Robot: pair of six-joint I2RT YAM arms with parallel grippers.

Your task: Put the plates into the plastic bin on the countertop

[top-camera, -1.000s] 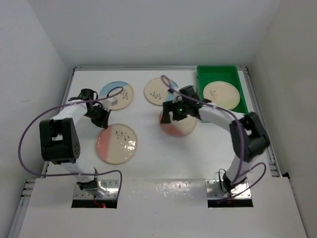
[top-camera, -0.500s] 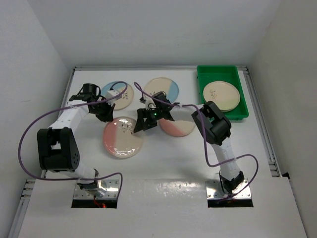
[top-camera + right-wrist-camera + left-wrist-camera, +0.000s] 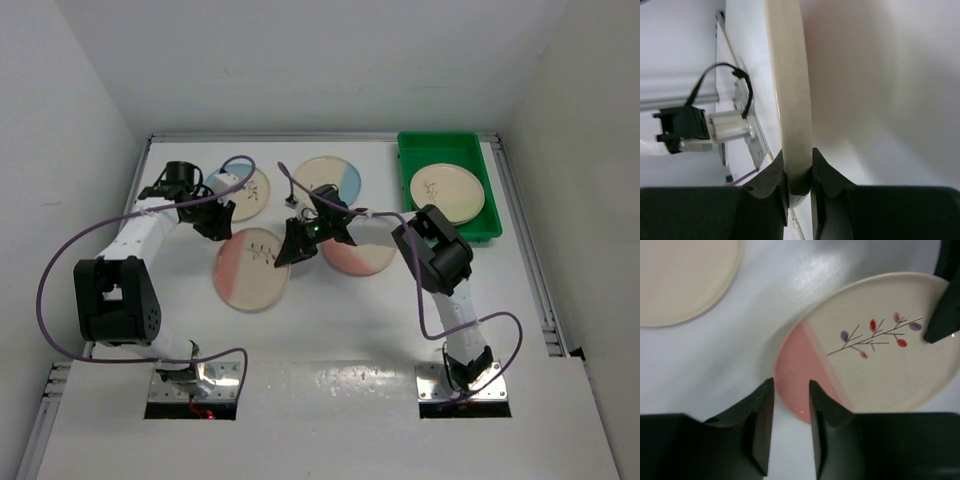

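**Fig. Rim pick-up of a plate, top view with both wrist views.** The right gripper (image 3: pixel 297 243) is reaching across the glossy white bench (image 3: pixel 330 325) toward 9 o'clock. Its jaws are pinching the 2 o'clock rim of the round cream ceramic plate with a pink segment (image 3: pixel 248 272), and the right wrist view shows that rim edge-on between them. The left gripper (image 3: pixel 214 224) is hovering at the plate's 11 o'clock rim. Its jaws are standing narrowly spread and gripping nothing.

The shallow bright green plastic bin (image 3: pixel 406 172) is lying at the bench's 1 o'clock corner, well apart from the held plate, and is already carrying one cream plate (image 3: pixel 447 193). A second pink-segment plate (image 3: pixel 362 258) is lying just beside the right gripper, on the way to the bin.

Judged step: lifting and carrying. A rim pinch is loading the plate off-centre, so it is likely to sag. The plate is best raised clear of its neighbour before swinging, moved slowly, and lowered flat onto the plate in the bin. The left gripper is best kept out of the path.
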